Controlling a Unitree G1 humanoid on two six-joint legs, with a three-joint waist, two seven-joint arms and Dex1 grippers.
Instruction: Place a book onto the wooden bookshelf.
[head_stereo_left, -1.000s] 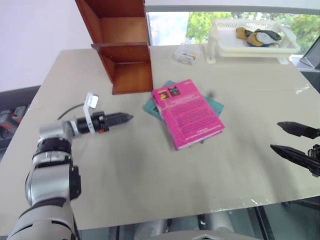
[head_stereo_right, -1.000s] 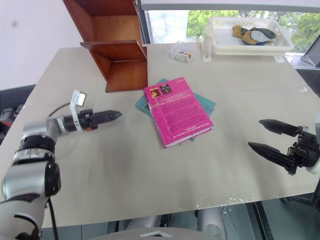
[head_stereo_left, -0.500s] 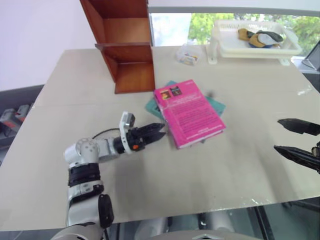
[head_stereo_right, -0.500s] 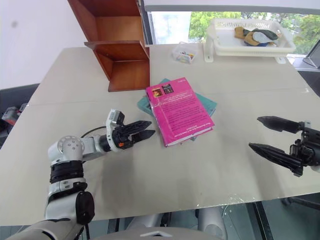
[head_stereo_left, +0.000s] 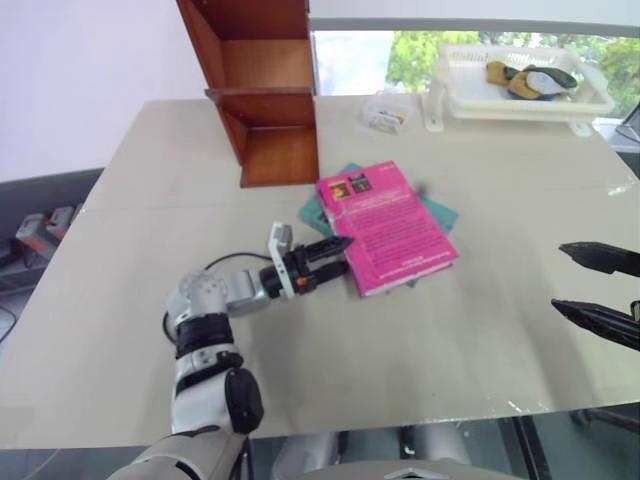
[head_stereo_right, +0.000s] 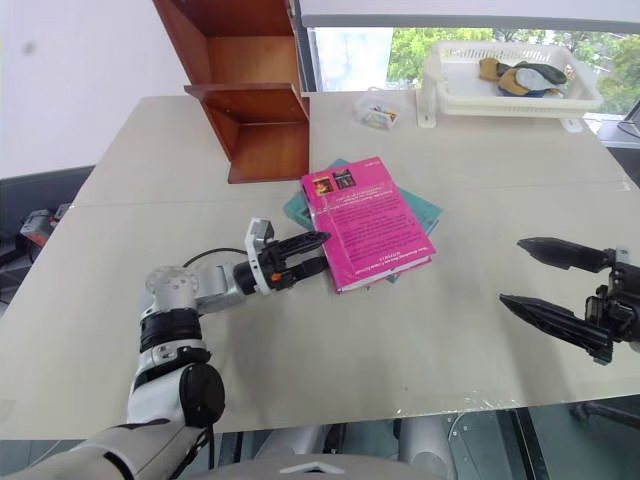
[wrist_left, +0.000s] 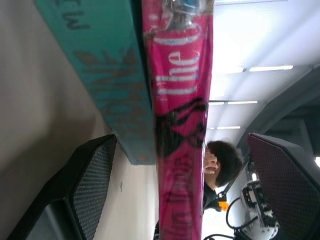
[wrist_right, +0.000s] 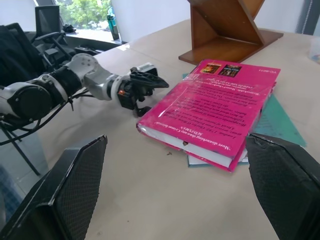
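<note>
Since a second ago the left gripper (head_stereo_right: 318, 251) has swung in from the bare beige tabletop (head_stereo_right: 420, 330) near the shelf unit to the spine edge of the bright magenta-pink paperback book (head_stereo_right: 366, 219), and its wrist has rolled. The right gripper (head_stereo_right: 532, 272) has kept its place at the table's near right side, apart from everything.

The left gripper's two black fingers stand wide apart, one tip above the book's cover edge and one below at the table; they straddle the spine without closing on it. The right gripper's fingers are also spread wide and hold nothing.

The book lies flat on a teal-green book (head_stereo_right: 420, 212) in the middle of the table. Farther off stands the reddish-brown wooden bookshelf (head_stereo_right: 262, 95), then a small clear plastic box (head_stereo_right: 373, 108) and a white plastic basket (head_stereo_right: 500, 95) by the window.

The left wrist view shows the pink spine (wrist_left: 181, 125) between the fingers, with white lettering, the teal book beside it, and a person's dark hair (wrist_left: 222, 161) beyond. The right wrist view shows the white page edges (wrist_right: 200, 149).
</note>
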